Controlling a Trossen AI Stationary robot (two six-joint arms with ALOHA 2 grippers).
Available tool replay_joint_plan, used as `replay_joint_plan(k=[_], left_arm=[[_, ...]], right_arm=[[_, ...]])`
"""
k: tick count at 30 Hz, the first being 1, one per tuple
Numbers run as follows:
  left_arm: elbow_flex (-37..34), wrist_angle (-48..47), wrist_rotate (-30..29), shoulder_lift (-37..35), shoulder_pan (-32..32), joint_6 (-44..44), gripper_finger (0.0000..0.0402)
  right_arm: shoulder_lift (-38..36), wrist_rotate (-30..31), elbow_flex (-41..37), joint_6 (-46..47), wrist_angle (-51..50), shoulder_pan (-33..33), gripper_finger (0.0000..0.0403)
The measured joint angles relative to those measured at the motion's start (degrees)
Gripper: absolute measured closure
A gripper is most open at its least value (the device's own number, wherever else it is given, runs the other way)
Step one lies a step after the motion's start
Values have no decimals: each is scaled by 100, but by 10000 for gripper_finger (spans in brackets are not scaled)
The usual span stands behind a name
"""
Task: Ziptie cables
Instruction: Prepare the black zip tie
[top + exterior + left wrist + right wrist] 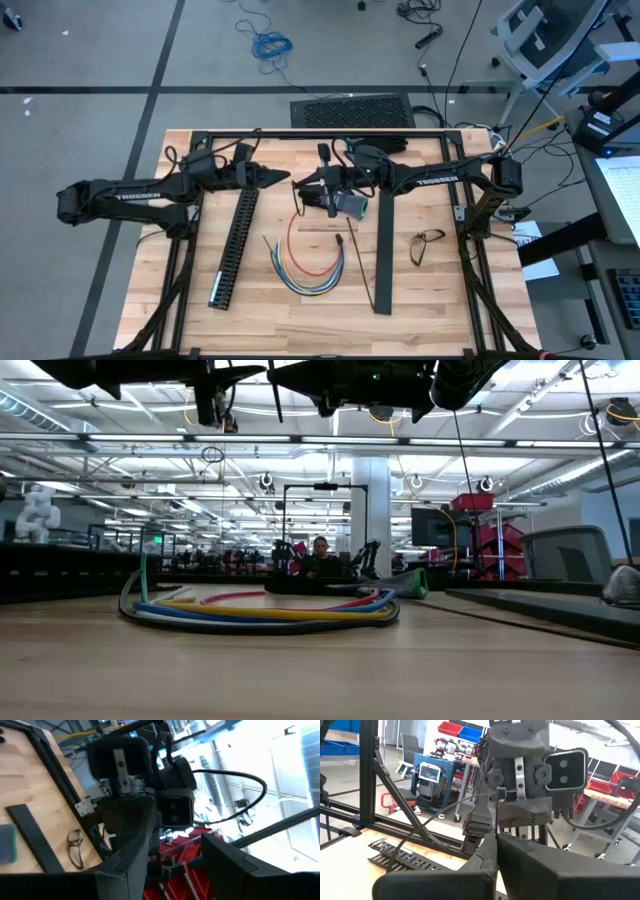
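Left hand (pixel 283 179) raised above the back half of the desk (pixel 200 315), fingers pointing toward the middle, standing partly apart in its own wrist view, with nothing visibly between the fingers (pixel 127 865). Right hand (pixel 300 184) raised just opposite, tips nearly meeting the left's, fingers pressed together; a thin dark strip seen running from its tips in its wrist view, though whether gripped cannot be told. Both well above the desk, seen only along the top edge in the low view.

Cables (pixel 310 268) lying flat on the desk below and in front of both hands, a loose curved bundle of red, yellow, blue and green, untouched. Black slotted duct (pixel 236 240) lying to the left of them, a plain black bar (pixel 382 250) to the right, a pair of glasses (pixel 427 242) farther right. A seated person (pixel 320 557) visible in the room beyond.
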Motion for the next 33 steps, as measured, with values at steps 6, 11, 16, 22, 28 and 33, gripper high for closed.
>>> replay_joint_plan(k=[6,11,16,22,28,33], left_arm=[[182,8,24,238,-150,-3,223],[182,-13,57,264,-189,-8,223],[182,-8,52,262,-190,-10,223],[182,99,50,262,-191,-162,223],[182,349,48,262,-191,-301,223],[182,346,48,262,-191,-305,223]], right_arm=[[0,0,0,2,-25,0,403],[0,0,0,2,-25,0,403],[0,1,0,0,-25,-10,403],[0,2,0,0,-31,-39,403],[0,0,0,0,-39,-39,403],[0,20,0,0,-44,-39,403]])
